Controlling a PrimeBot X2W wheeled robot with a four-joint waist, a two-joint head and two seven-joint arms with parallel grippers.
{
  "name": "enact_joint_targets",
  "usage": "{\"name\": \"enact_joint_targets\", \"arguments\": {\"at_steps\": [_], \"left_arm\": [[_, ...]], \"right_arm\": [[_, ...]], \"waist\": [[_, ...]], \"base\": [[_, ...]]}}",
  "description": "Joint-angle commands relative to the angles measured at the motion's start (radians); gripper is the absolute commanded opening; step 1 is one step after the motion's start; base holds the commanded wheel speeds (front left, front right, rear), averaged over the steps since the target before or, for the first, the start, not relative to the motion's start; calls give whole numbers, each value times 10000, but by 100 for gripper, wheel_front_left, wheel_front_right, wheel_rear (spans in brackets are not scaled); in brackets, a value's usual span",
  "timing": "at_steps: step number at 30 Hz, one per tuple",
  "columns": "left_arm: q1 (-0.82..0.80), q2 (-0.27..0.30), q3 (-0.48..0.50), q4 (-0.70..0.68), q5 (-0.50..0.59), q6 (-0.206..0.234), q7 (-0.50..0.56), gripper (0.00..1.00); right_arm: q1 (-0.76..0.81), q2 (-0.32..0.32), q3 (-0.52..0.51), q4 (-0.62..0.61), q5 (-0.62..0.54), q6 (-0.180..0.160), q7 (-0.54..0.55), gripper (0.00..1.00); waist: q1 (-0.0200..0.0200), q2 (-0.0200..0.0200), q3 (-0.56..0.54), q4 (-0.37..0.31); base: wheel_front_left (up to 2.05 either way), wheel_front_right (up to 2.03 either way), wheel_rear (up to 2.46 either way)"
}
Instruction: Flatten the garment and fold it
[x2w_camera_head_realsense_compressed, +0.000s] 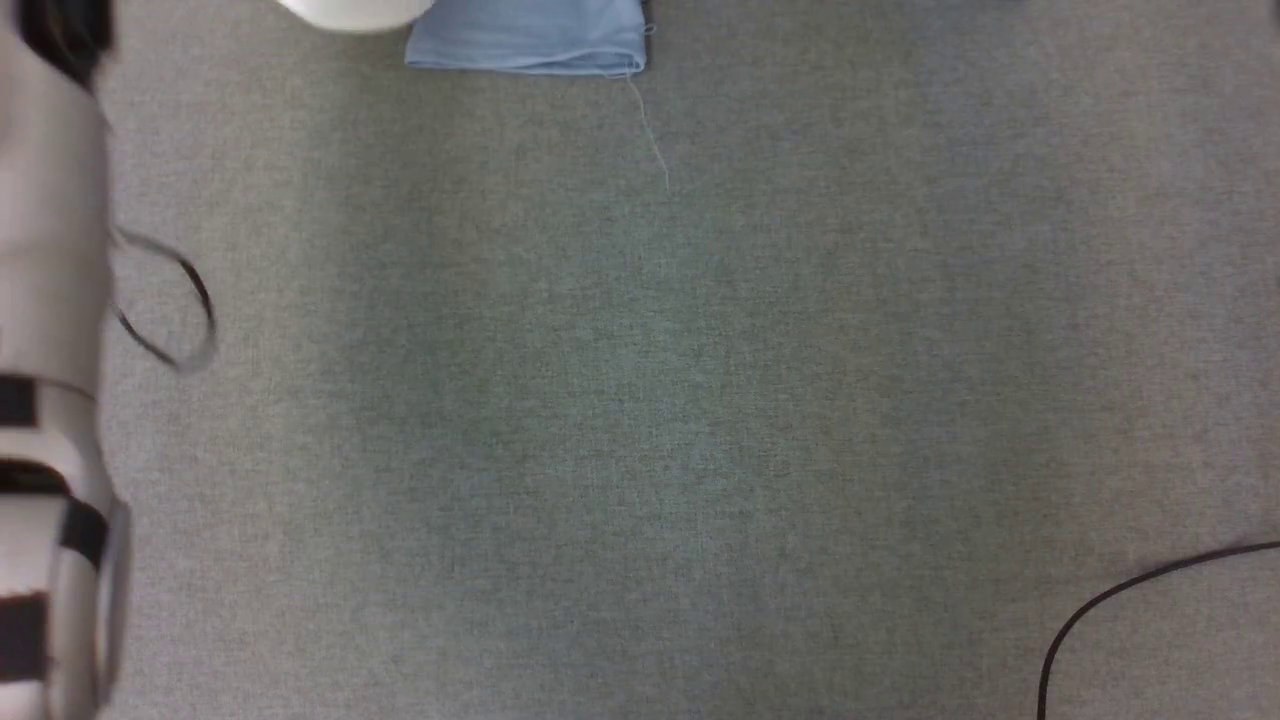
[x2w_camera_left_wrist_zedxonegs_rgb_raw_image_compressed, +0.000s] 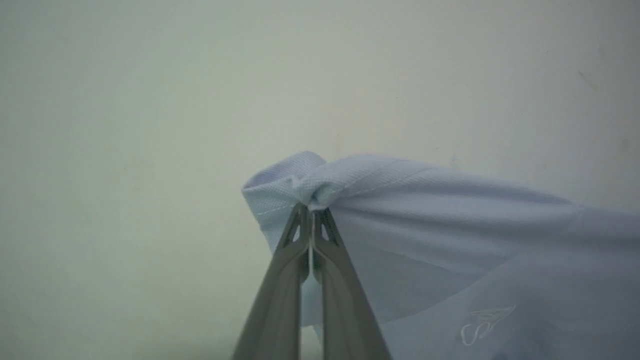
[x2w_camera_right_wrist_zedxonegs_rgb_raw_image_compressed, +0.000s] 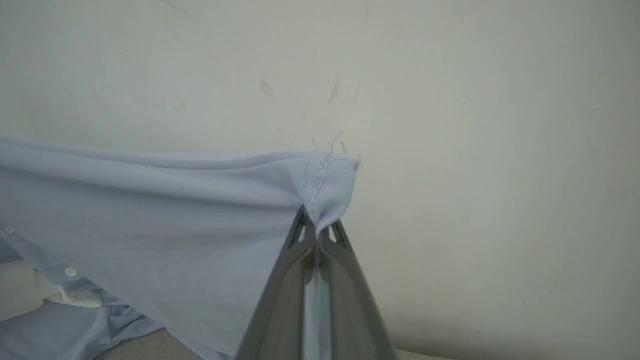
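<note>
In the head view a lower part of the light blue garment (x2w_camera_head_realsense_compressed: 530, 40) hangs or lies at the top edge, a loose thread (x2w_camera_head_realsense_compressed: 650, 130) trailing from its corner. In the left wrist view my left gripper (x2w_camera_left_wrist_zedxonegs_rgb_raw_image_compressed: 311, 209) is shut on a bunched hem of the garment (x2w_camera_left_wrist_zedxonegs_rgb_raw_image_compressed: 450, 210), held up before a pale wall; a small white script logo (x2w_camera_left_wrist_zedxonegs_rgb_raw_image_compressed: 487, 325) shows at the lower right. My right gripper (x2w_camera_right_wrist_zedxonegs_rgb_raw_image_compressed: 317, 227) is shut on a stitched corner of the garment (x2w_camera_right_wrist_zedxonegs_rgb_raw_image_compressed: 175, 215), which stretches leftward. A small white button (x2w_camera_right_wrist_zedxonegs_rgb_raw_image_compressed: 71, 272) shows low on the left.
A grey fabric surface (x2w_camera_head_realsense_compressed: 640, 400) spreads below the head camera. A blurred pale forearm (x2w_camera_head_realsense_compressed: 50, 300) with a black cable loop (x2w_camera_head_realsense_compressed: 185, 310) runs down the left edge. Another black cable (x2w_camera_head_realsense_compressed: 1120, 600) curves in at the lower right. A white rounded part (x2w_camera_head_realsense_compressed: 350, 12) overlaps the top edge.
</note>
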Motion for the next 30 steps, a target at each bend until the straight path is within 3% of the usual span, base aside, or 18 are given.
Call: {"name": "enact_joint_targets", "arguments": {"at_steps": [1,6,10,16,23,27,30], "left_arm": [[531,-51,113,163,-154,-63,-118,0],[2296,-169,465,2,-540,-221,-206,0],[4376,-92,1062,-1047,-854,-202,-215,0],[8096,-156,1578,-3097,-1181,248,-149,0],[11681,11,1860,-6255,-1467,1292,1089,0],[13724,121,1939,-8604,-1465,2132,2084,0],[15016,172,1959,-10063,-1449,2702,2799,0]], "right_arm": [[517,21,197,64,234,-25,-155,0],[2087,-52,1079,-438,835,-25,-425,0],[3727,-391,1569,-1312,1494,-25,-614,0],[6417,-1065,1819,-2802,2124,-25,-635,0],[9103,-1597,1090,-4399,2141,-25,-296,0],[11049,-1667,-133,-5769,1815,-25,45,0],[12655,-1347,-1441,-7089,1314,-25,576,0]], "waist": [[-3,0,-111,52],[-3,0,-691,142],[-3,0,-1266,191],[-3,0,-2156,232],[-3,0,-2970,248],[-3,0,-3366,260],[-3,0,-3589,280]], "base": [[0,0,0],[0,0,0],[0,0,0],[0,0,0],[0,0,0],[0,0,0],[0,0,0]]}}
